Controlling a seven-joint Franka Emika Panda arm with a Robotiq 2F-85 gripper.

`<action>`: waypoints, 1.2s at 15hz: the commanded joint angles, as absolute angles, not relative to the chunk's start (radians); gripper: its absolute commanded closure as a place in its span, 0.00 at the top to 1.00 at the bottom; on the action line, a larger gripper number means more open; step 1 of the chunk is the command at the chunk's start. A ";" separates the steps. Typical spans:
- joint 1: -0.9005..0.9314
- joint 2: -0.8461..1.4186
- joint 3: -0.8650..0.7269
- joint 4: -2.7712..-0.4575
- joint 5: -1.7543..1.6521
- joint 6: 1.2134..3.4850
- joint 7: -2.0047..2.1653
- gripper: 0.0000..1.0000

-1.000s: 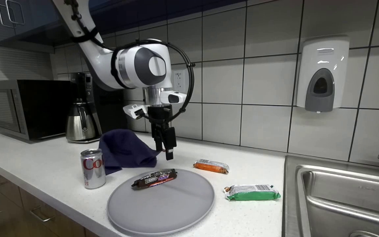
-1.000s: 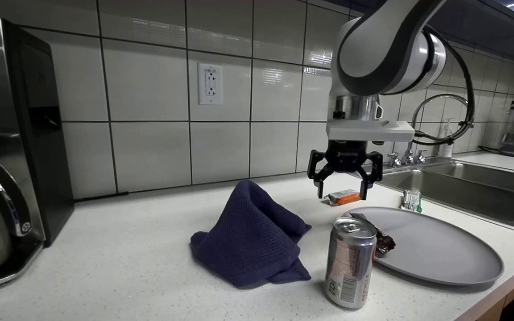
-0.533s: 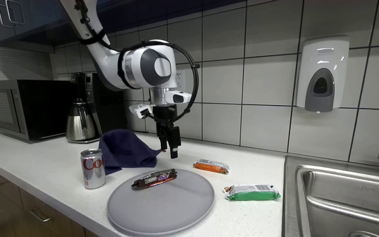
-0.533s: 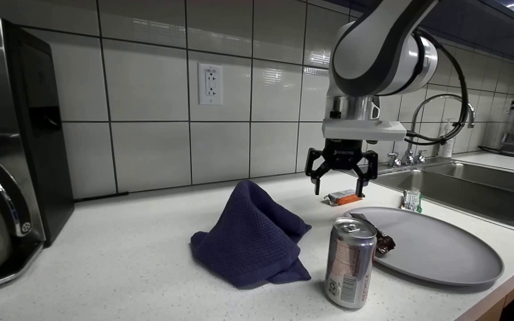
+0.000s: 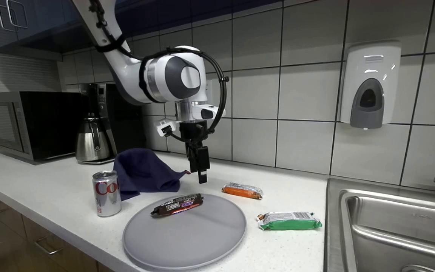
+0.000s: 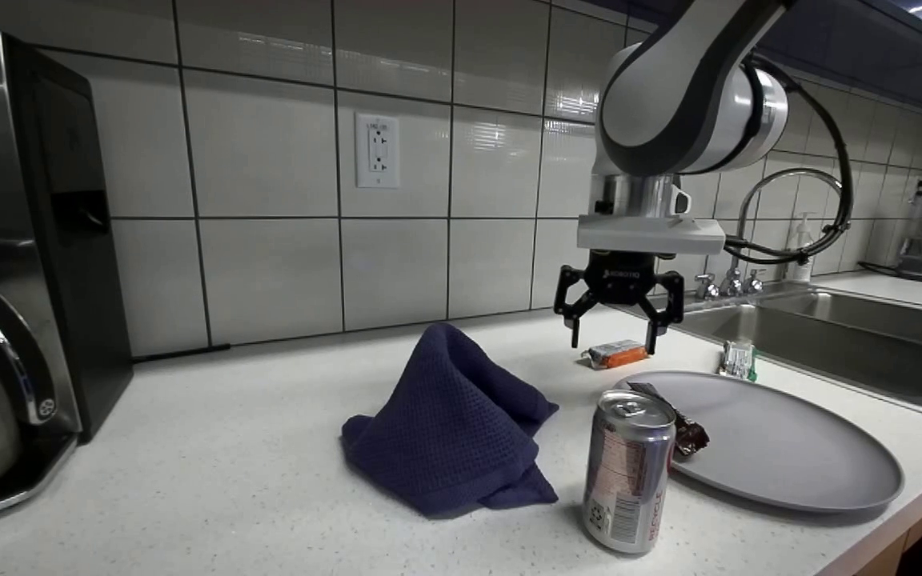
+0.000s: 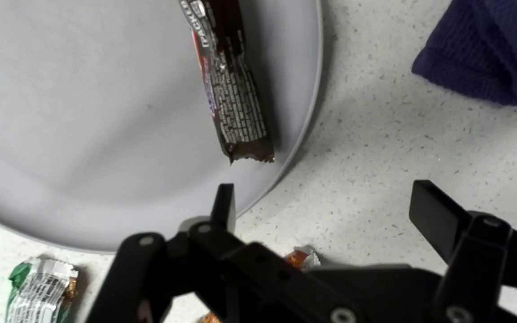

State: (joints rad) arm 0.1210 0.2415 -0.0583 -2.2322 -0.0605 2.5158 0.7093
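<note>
My wrist view leaves out the can (image 5: 107, 194), which both exterior views show just beside the plate (image 5: 187, 241), yet gives me the serrated end of the brown-wrapped bar (image 7: 236, 98) lying on that plate. The orange-wrapped bar (image 5: 242, 191) is on the counter (image 5: 285, 255) near the plate, lower than my gripper (image 6: 613, 346) and close to it; I have the gripper's fingers (image 7: 438, 220) spread wide, with nothing held or touched, higher than the plate

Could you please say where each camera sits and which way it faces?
Exterior view: near the coffee maker, facing wall and sink; arm and gripper show.
Exterior view: near the sink, facing wall and microwave; arm and gripper show.
Wrist view: above the gripper, facing down at plate; fingers show.
Both exterior views share the can.
</note>
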 commanded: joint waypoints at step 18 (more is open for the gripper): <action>0.117 0.428 -0.197 -1.971 -0.184 2.417 1.297 1.00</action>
